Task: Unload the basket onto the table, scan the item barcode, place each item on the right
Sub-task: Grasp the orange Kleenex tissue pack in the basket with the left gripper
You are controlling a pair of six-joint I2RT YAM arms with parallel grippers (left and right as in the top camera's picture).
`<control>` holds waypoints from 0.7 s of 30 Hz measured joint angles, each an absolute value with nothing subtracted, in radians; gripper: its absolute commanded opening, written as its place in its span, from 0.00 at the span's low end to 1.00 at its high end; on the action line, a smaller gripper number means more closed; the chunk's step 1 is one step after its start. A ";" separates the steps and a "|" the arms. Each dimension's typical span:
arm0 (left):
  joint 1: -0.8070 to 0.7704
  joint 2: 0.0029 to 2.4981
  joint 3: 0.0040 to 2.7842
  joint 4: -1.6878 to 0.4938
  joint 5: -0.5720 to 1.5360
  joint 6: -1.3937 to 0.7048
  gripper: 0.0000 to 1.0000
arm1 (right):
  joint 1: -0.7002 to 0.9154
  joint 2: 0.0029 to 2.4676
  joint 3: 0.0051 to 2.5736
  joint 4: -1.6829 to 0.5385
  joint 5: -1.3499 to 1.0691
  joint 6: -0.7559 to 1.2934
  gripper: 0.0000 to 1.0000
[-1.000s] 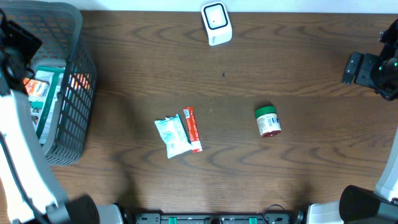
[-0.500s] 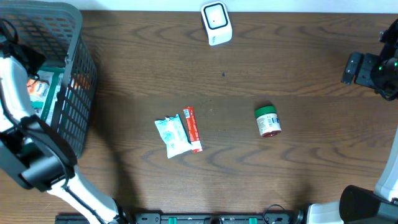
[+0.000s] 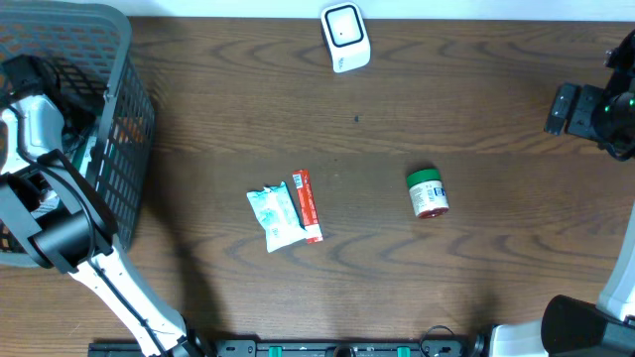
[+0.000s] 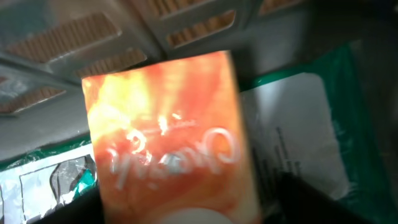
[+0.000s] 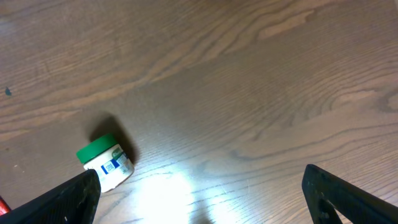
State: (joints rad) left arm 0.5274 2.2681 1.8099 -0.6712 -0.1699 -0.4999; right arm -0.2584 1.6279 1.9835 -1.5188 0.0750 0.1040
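Orange glossy packet [image 4: 165,134] lies inside the grey plastic lattice basket [image 3: 124,149], directly before the left end effector [image 4: 196,210], whose grip cannot be told; right end effector [image 5: 202,196] gapes fully, holding nothing, above the wooden bench [image 5: 249,93].

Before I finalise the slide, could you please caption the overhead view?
Left arm in grey basket; two packets, green-lidded jar and scanner on the table.
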 measured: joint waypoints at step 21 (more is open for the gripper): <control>0.528 1.674 1.813 -1.000 0.012 -0.508 0.24 | -0.258 1.628 1.983 -1.519 0.075 0.104 0.99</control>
State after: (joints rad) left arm 0.5282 1.6741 1.8133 -1.0004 0.0124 -0.5079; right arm -0.2584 1.6279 1.9835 -1.5192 0.0750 0.1036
